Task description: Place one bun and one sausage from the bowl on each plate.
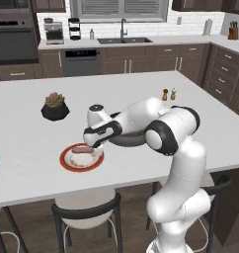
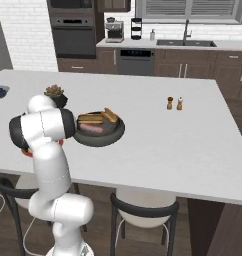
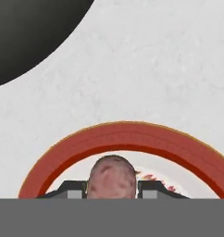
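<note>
Pinkish-brown and smooth, the cylindrical sausage (image 3: 111, 177) sits clamped between the fingertips of my gripper (image 1: 92, 144), which I have low over the flat round white plate with the red-orange rim (image 3: 127, 136). From the left base view the sausage's free end pokes out to the gripper's left, close above the plate's white centre; I cannot tell if it touches. To the gripper's right, partly behind my forearm, lies the wide shallow dark grey-black bowl (image 2: 100, 137) on the white bench (image 1: 200, 128). In it I see two golden-brown oblong buns (image 2: 90, 119) and a second sausage. I judge I am at the set-down of the first sausage. Next I should ease down, open the gripper, lift clear, then go right to the bowl for a bun.
</note>
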### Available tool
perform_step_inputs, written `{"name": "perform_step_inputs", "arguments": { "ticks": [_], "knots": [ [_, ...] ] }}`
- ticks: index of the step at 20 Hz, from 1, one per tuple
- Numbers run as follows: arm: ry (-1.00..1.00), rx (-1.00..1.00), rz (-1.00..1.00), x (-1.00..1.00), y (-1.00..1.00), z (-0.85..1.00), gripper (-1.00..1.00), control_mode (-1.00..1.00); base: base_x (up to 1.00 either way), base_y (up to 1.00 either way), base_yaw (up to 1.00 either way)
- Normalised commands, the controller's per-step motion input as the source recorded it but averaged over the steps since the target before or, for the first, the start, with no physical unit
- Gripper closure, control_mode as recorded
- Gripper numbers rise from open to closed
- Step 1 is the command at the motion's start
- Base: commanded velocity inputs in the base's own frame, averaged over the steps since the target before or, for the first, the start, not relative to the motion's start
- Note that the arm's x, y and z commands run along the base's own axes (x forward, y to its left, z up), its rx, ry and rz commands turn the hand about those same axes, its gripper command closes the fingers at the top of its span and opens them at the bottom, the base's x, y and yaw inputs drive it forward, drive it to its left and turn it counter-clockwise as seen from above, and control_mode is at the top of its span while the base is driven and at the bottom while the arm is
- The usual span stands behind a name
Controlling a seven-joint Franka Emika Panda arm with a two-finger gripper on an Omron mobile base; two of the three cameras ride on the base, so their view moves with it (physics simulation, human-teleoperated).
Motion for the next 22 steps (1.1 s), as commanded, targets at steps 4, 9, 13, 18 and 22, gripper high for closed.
{"name": "perform_step_inputs", "arguments": {
  "ticks": [4, 9, 13, 18, 22],
  "knots": [
    [-0.10, 0.00, -0.06, 0.00, 0.15, -0.07, -1.00, -1.00, 0.00, 0.00, 0.00],
    [-0.08, 0.00, 0.00, -0.24, 0.11, 0.41, -1.00, -1.00, 0.00, 0.00, 0.00],
    [0.00, 0.00, 0.00, -0.18, 0.03, 0.81, -1.00, -1.00, 0.00, 0.00, 0.00],
    [0.00, 0.09, 0.10, -0.23, -0.14, 1.00, -1.00, -1.00, 0.00, 0.00, 0.00],
    [0.00, 0.02, 0.21, 0.00, -0.63, 0.99, -1.00, -1.00, 0.00, 0.00, 0.00]
  ]
}}
